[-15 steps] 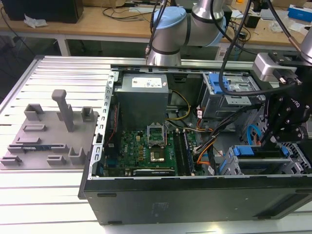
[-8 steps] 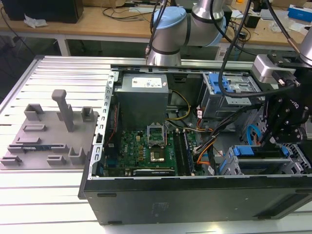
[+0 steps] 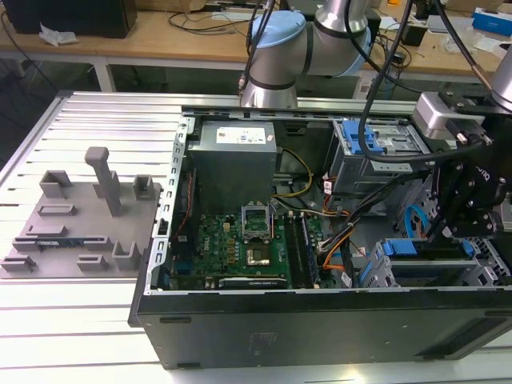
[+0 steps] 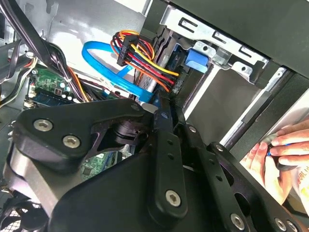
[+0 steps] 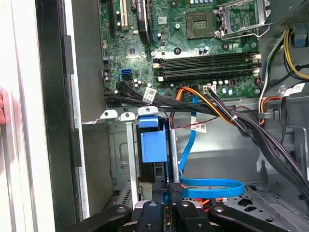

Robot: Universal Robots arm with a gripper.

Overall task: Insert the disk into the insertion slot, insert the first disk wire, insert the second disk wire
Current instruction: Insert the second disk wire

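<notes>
**Disk seated in cage, fingers at its rear edge**

Blue-framed disk (image 5: 153,145) already seated in the insertion slot (image 5: 120,159), at the exterior view's right of the open computer case (image 3: 240,320). Gripper (image 5: 170,189) poised at the disk's rear edge, fingers (image 4: 166,121) pressed close together, apparently pinching a small black connector; contact hard to confirm. Blue data cable (image 5: 212,186) looped just beside, multicoloured power wires (image 4: 145,58) close by, probably for plugging. A person's hand (image 4: 282,154) outside the case wall.
</notes>
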